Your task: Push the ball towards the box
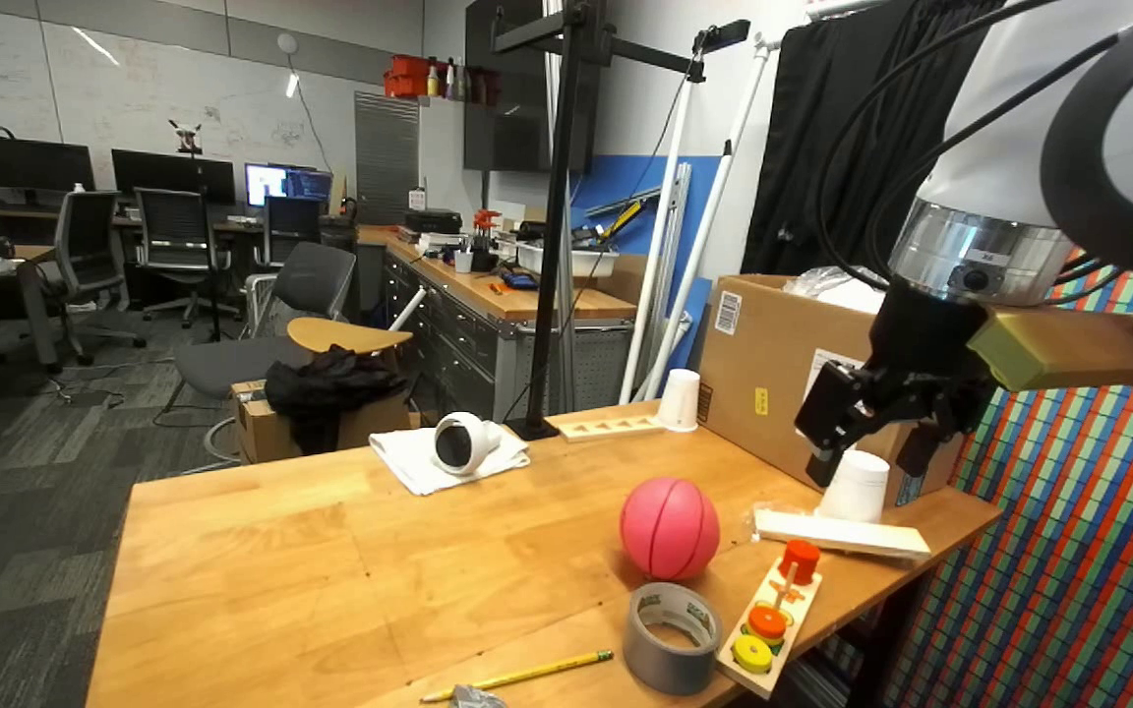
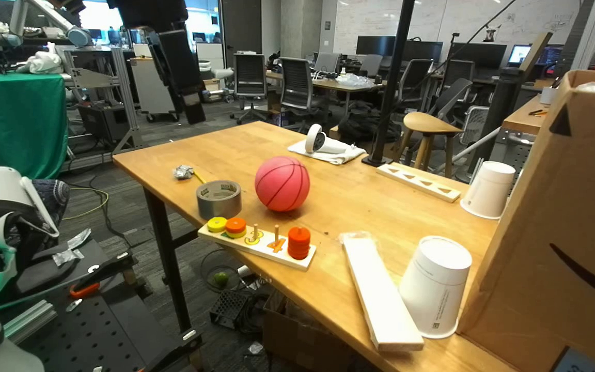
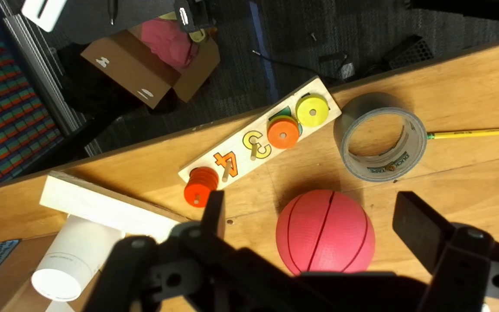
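The ball (image 1: 670, 528) is red-pink with dark seams and rests on the wooden table. It also shows in an exterior view (image 2: 282, 184) and in the wrist view (image 3: 325, 234), its lower part hidden there by the gripper body. The box (image 1: 758, 339) is a large brown carton at the table's end, apart from the ball; it also shows in an exterior view (image 2: 556, 248). My gripper (image 1: 869, 462) is open and empty, raised above the table. In the wrist view the ball appears between the spread fingers (image 3: 312, 210), below them and not held.
A grey tape roll (image 1: 670, 649) and a wooden peg board with coloured discs (image 1: 773, 619) lie near the ball. A white bar (image 2: 380, 289) and a white cup (image 2: 437, 284) stand between ball and box. A pencil (image 1: 537, 672) and a white camera on a cloth (image 1: 463, 442) are also there.
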`<action>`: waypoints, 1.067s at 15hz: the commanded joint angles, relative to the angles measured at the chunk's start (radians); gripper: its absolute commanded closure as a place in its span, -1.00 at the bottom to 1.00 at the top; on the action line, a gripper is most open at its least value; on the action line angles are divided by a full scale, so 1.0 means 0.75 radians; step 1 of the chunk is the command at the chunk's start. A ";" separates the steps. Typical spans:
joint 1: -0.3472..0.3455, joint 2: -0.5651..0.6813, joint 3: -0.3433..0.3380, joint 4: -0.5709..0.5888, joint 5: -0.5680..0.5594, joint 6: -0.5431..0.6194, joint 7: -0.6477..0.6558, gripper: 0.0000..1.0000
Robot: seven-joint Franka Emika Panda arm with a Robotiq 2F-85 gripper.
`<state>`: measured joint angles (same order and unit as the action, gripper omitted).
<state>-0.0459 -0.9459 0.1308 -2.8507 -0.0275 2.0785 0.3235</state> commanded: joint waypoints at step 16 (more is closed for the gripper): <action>0.471 0.793 0.063 0.141 0.068 0.815 -0.557 -1.00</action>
<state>0.2350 -0.5140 0.2583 -2.7892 -0.0265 2.5863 0.0458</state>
